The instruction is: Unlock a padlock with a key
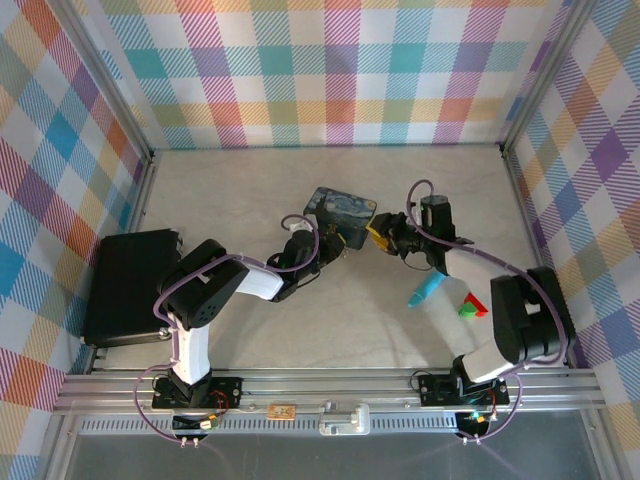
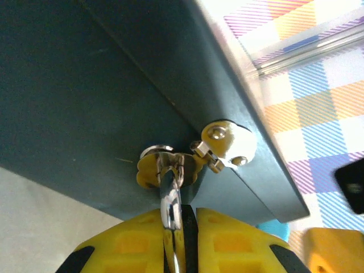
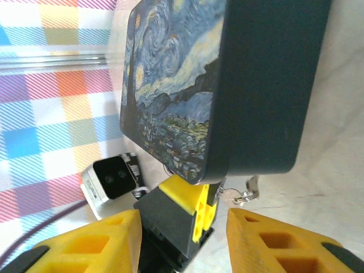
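Evidently the padlock [image 2: 168,196] sits pinched inside the left pincer [image 2: 182,222]

The far half of the worktop [image 1: 300,175], behind the blue tin [image 1: 338,205], is bare, and so is the near middle between the two arms. The tin's near side is crowded: the left gripper [image 1: 338,243] is clamped on the padlock [image 2: 169,199], and the right gripper [image 1: 385,240] is just beside it, jaws apart. A turquoise stick [image 1: 424,292] and a red-green block [image 1: 472,306] lie by the right arm. A black case [image 1: 130,285] takes the left edge.
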